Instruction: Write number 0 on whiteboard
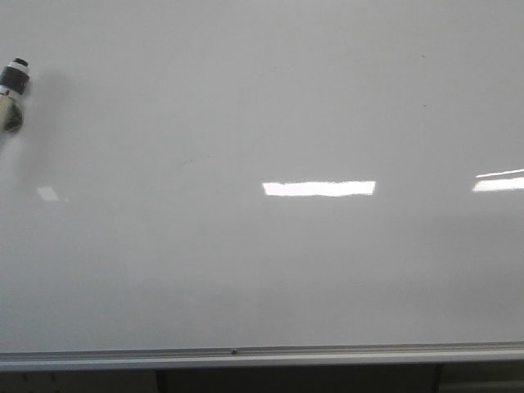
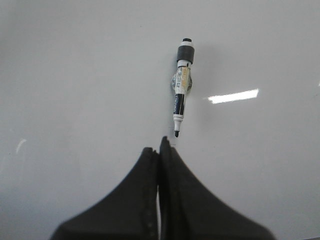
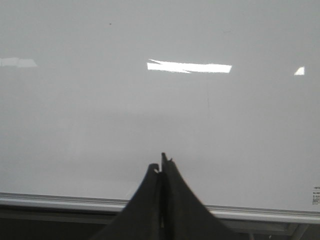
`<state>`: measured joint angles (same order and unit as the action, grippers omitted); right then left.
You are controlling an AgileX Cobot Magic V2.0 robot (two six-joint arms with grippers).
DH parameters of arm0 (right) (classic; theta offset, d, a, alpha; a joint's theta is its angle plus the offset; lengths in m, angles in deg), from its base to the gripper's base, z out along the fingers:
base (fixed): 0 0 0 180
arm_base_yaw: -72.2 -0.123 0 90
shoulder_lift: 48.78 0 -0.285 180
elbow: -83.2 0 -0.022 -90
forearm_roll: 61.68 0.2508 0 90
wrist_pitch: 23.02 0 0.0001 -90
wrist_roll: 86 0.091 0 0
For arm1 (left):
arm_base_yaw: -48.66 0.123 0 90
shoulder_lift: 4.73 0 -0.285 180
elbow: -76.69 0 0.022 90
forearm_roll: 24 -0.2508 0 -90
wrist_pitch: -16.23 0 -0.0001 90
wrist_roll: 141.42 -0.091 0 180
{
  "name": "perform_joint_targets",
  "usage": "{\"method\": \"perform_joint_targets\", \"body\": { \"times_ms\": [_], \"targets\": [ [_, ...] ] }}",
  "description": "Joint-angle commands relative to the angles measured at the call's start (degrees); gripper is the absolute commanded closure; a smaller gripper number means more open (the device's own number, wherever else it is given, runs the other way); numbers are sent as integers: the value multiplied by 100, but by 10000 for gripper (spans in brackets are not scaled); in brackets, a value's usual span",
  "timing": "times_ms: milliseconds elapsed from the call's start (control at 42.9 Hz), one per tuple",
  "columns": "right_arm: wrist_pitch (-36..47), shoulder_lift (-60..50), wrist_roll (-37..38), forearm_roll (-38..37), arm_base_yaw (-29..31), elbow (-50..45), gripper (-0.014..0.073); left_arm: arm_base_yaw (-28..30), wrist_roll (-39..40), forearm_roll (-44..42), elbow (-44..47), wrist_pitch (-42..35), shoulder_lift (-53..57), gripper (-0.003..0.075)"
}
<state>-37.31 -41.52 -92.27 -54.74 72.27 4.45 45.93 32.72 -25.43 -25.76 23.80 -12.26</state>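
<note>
Glossy white whiteboard (image 1: pixel 270 270) fills nearly all of my front view, with a silver-grey metal strip running along its lower edge at six o'clock. Bright rectangular glare patches sit a little right of centre and out at three o'clock; a fainter one lies toward eight o'clock. A few tiny dark specks are scattered over the surface. I can find no drawn number 0 anywhere on it in any view.

At about ten o'clock in the front view, right at the frame's border, a marker (image 1: pixel 14 94) pokes in, its black and white end showing; the rest is cut off. My left wrist camera shows it whole (image 2: pixel 181 85): white barrel, grey cap-like end farthest from me, dark tip pointing back toward my left gripper (image 2: pixel 161 146). That tip lies just beyond my fingertips; whether it touches them I cannot tell.

My left gripper is closed, the two black fingers (image 2: pixel 135 195) pressed together with nothing between them. My right gripper (image 3: pixel 162 162) is likewise closed and empty, hovering near the board's metal edge (image 3: pixel 60 201).
</note>
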Motion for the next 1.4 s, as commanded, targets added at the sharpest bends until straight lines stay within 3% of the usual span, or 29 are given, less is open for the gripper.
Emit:
{"method": "perform_joint_targets", "body": {
  "times_ms": [0, 1376],
  "targets": [
    [440, -94, -4, -50, 13, -4, 662, 5, 53, 4, 126, -480, 101, 740],
    [523, -94, -4, -1, 13, -4, 662, 5, 53, 38, 126, -556, 101, 740]
  ]
}}
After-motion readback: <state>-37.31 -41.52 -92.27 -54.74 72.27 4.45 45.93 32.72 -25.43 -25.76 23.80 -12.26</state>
